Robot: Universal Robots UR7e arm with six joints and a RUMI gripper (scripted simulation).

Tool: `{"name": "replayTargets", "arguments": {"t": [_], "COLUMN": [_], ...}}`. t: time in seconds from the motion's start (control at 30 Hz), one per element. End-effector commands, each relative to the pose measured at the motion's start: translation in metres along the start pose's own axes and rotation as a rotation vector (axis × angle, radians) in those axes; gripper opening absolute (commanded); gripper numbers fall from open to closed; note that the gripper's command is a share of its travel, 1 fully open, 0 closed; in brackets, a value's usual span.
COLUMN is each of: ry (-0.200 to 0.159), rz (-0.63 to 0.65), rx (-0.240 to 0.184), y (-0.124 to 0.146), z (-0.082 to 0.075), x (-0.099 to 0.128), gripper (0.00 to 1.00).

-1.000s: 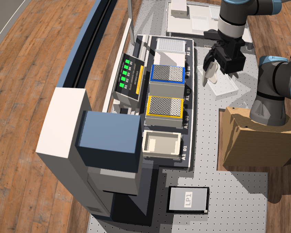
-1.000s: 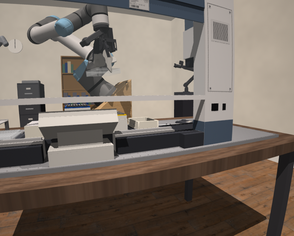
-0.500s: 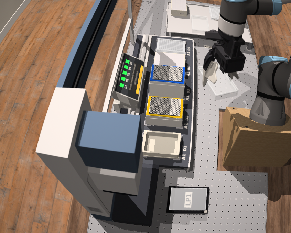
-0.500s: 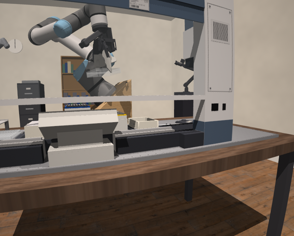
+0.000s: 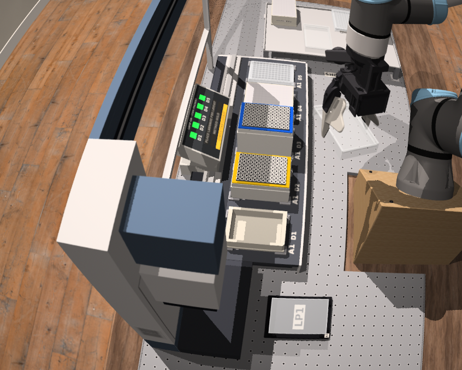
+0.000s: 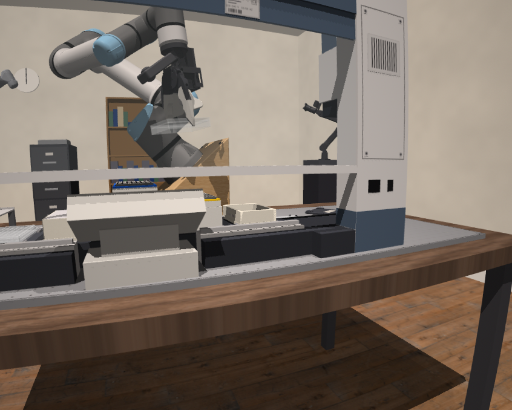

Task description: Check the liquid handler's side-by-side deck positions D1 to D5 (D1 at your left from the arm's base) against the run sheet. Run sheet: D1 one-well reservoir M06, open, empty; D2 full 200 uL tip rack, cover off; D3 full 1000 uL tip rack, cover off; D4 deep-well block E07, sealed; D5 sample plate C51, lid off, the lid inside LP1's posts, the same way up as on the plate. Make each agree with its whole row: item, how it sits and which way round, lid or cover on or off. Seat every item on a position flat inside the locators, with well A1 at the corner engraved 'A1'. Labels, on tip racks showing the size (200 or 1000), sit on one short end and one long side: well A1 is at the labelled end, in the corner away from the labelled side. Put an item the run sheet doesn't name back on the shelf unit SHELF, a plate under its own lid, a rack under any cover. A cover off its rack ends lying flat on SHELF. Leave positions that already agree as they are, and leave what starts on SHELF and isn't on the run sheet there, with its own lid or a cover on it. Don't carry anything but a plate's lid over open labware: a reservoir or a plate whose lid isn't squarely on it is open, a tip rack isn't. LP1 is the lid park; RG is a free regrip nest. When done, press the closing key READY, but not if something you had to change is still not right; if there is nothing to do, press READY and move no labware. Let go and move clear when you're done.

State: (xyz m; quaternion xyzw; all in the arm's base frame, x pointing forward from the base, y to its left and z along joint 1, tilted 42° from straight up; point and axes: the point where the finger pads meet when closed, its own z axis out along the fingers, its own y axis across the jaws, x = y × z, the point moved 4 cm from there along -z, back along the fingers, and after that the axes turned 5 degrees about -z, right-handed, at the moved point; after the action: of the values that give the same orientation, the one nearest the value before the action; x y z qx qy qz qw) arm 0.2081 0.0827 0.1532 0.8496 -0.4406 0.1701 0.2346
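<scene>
My gripper (image 5: 339,115) is shut on a clear plate lid (image 5: 347,132) and holds it high above the table, right of the deck beside D4; it also shows in the exterior view (image 6: 179,124), held level. On the deck, D1 holds an open cream reservoir (image 5: 256,229), D2 a yellow-rimmed tip rack (image 5: 262,169), D3 a blue-rimmed tip rack (image 5: 265,117), D4 a white sealed block (image 5: 268,93), D5 an uncovered well plate (image 5: 270,72). The lid park LP1 (image 5: 298,316) is empty at the near end.
SHELF (image 5: 330,30) at the far end holds a covered white box (image 5: 284,13), a clear lid and a plate. The arm's wooden base block (image 5: 404,223) stands right of the deck. The handler's gantry head (image 5: 173,215) hangs left of D1.
</scene>
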Motion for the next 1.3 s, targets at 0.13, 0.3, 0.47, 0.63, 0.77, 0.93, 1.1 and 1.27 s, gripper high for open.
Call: {"name": "replayTargets", "arguments": {"t": [0.13, 0.3, 0.47, 0.63, 0.77, 0.93, 1.1, 1.27], "ry": [0.113, 0.113, 0.113, 0.113, 0.113, 0.113, 0.115, 0.119], "rz": [0.117, 0.117, 0.117, 0.117, 0.117, 0.117, 0.157, 0.257], "rx": [-0.081, -0.081, -0.081, -0.081, -0.081, -0.081, -0.079, -0.073], "y": [-0.003, -0.003, -0.003, -0.003, -0.003, -0.003, 0.002, 0.014], "z": [0.001, 0.001, 0.001, 0.001, 0.001, 0.001, -0.001, -0.004], "x": [-0.005, -0.005, -0.005, -0.005, -0.005, -0.005, 0.003, 0.025], "gripper": [0.00, 0.00, 0.00, 0.00, 0.00, 0.00, 0.00, 0.00]}}
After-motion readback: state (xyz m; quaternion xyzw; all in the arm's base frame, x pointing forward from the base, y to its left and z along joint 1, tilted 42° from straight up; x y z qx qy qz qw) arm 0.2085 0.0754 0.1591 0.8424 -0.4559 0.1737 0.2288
